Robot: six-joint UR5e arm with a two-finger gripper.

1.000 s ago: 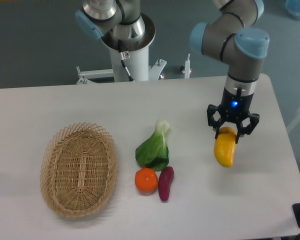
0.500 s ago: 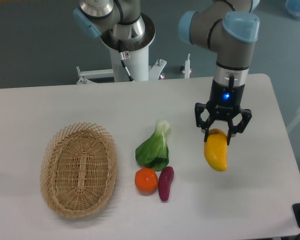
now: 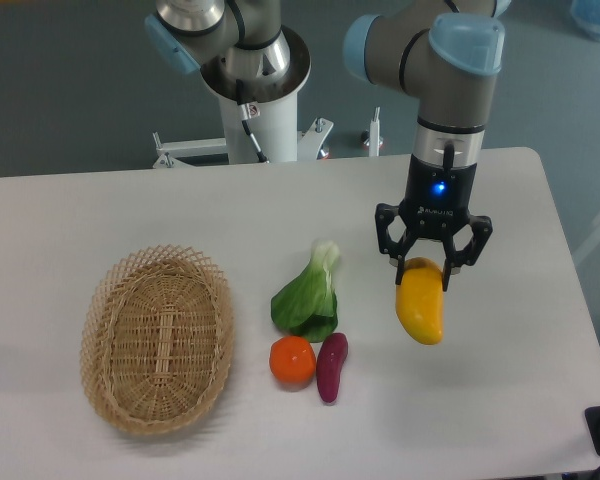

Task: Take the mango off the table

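Observation:
The yellow mango (image 3: 421, 305) hangs lengthwise below my gripper (image 3: 424, 268), whose black fingers are shut on its orange-tinted upper end. It is lifted off the white table (image 3: 500, 400) and sits right of the vegetables, over the table's right half. The arm comes down from the top of the view, with a blue light glowing on the wrist.
A woven basket (image 3: 158, 340) lies at the left. A green bok choy (image 3: 308, 296), a round orange (image 3: 292, 360) and a dark purple sweet potato (image 3: 331, 366) are grouped at the middle. The robot base (image 3: 260, 95) stands behind the table's far edge.
The gripper has carried the mango leftward and slightly up, from near the right side toward the middle of the table. The other objects have stayed put.

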